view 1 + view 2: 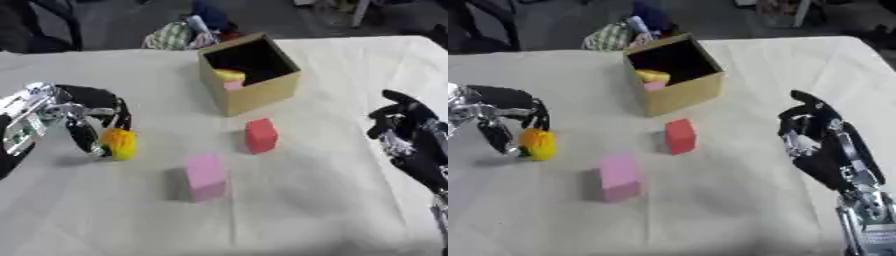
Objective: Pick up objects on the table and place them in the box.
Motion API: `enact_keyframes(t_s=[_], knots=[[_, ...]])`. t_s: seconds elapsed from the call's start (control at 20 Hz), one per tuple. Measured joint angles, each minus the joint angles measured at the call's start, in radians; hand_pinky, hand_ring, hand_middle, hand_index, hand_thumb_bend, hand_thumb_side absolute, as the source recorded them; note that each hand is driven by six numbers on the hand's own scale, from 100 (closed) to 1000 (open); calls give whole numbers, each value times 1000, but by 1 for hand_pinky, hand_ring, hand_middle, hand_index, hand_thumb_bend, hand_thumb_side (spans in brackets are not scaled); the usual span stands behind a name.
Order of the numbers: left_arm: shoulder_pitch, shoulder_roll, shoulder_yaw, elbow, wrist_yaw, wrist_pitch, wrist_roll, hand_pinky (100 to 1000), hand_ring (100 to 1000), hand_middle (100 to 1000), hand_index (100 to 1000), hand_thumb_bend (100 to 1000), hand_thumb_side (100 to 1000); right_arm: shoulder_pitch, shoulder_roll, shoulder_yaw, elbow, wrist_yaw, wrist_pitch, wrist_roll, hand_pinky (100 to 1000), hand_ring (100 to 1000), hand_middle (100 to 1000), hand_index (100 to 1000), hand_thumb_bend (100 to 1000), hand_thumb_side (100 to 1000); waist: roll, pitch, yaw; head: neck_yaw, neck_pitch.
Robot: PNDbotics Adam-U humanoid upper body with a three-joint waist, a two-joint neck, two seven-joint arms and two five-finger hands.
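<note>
An open cardboard box [258,92] stands at the back middle of the table, with a yellow piece [229,75] and a pink piece [234,85] inside. In front of it a red block [261,135] stands on the cloth, and a pink block [206,176] stands nearer me. At the left my left hand [83,112] has its fingers and thumb curled round a yellow-orange object [120,143], low over the cloth. My right hand [824,142] hovers at the right edge with relaxed fingers, holding nothing.
A white cloth [332,210] covers the table. Beyond the far edge lie a checked bundle [175,36] and dark shapes on the floor. Bare cloth stretches across the front and between the blocks and my right hand.
</note>
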Motion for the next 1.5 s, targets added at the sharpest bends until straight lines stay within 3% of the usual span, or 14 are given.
enact_keyframes(t_s=[0.2, 0.4, 0.7, 1.05, 1.15, 1.25, 1.35, 1.5], knots=[[-50, 0, 44, -38, 21, 24, 81, 438, 377, 370, 531, 237, 112, 0, 0, 0, 0, 0, 1, -1, 547, 535, 612, 898, 100, 434, 0, 0, 4, -3, 0], [-211, -25, 81, -61, 19, 50, 99, 456, 387, 379, 541, 261, 102, 5, 0, 0, 0, 0, 2, -2, 547, 535, 612, 898, 100, 433, 0, -1, 4, -5, 0], [-432, -238, 95, 125, -127, 54, 114, 498, 414, 406, 575, 254, 107, 8, 1, 1, 5, -1, 2, -1, 547, 534, 611, 898, 100, 431, 0, -5, -18, 1, 0], [-516, -476, 182, 407, -374, 50, 218, 550, 451, 437, 620, 244, 104, -3, 7, 17, 5, -7, 1, 12, 547, 534, 611, 898, 100, 427, 0, -4, -69, 31, 0], [-524, -519, 214, 463, -437, 64, 264, 618, 525, 512, 693, 329, 100, -6, 11, 21, 5, -10, 2, 16, 547, 533, 611, 898, 100, 426, 0, -3, -78, 40, 0], [-527, -547, 238, 507, -484, 78, 306, 709, 655, 639, 786, 498, 100, -8, 11, 25, 5, -12, 1, 19, 547, 533, 611, 898, 100, 427, 0, -2, -84, 47, 0], [-527, -566, 252, 542, -520, 90, 334, 752, 719, 718, 829, 567, 193, -10, 12, 26, 5, -14, 1, 21, 547, 533, 611, 898, 100, 427, 0, 0, -87, 49, 0], [-526, -579, 266, 570, -562, 107, 365, 795, 773, 802, 907, 687, 483, -10, 12, 27, 5, -14, 3, 23, 547, 533, 611, 898, 100, 427, 0, 1, -88, 49, 0]])
